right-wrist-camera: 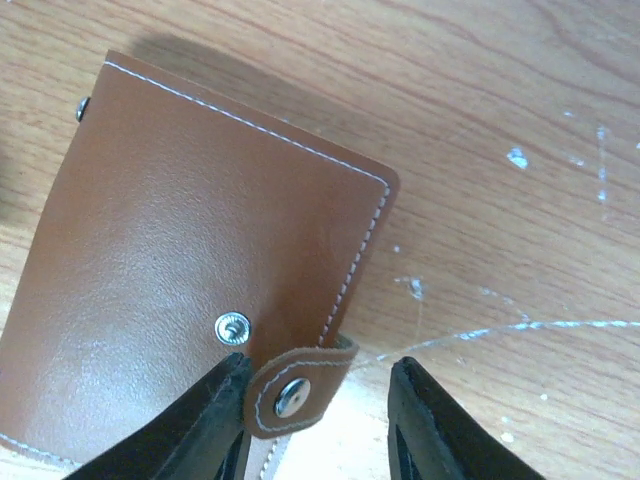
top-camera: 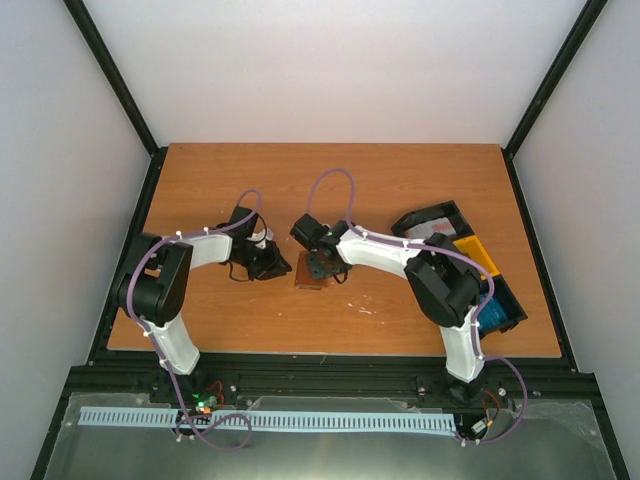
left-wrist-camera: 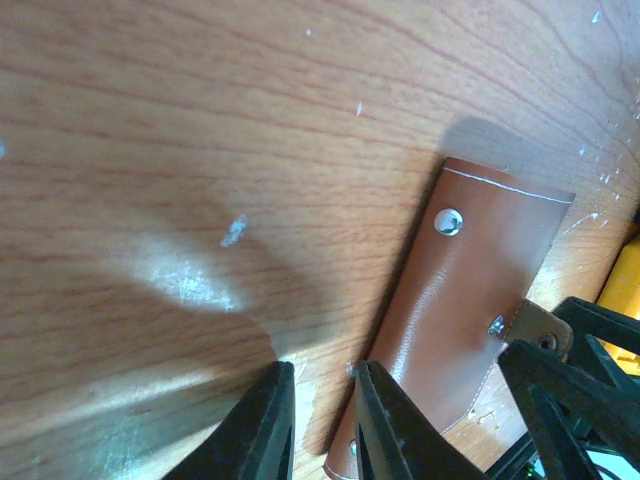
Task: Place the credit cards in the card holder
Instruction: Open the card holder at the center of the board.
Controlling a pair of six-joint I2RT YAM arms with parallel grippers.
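Nothing done yet: holder [right-wrist-camera: 180, 250] lies folded with its strap unsnapped under both grippers, R gripper [right-wrist-camera: 320, 368] spread astride its clasp tab [right-wrist-camera: 300, 385], L gripper [left-wrist-camera: 324, 367] narrow at its edge, grip unclear; no card in.

The card holder [right-wrist-camera: 190, 250] is cut off at the bottom edge.

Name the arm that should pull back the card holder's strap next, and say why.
Right. Its end effector straddles the snap strap of the closed card holder, a finger on each side. The left end effector sits at the holder's opposite edge.
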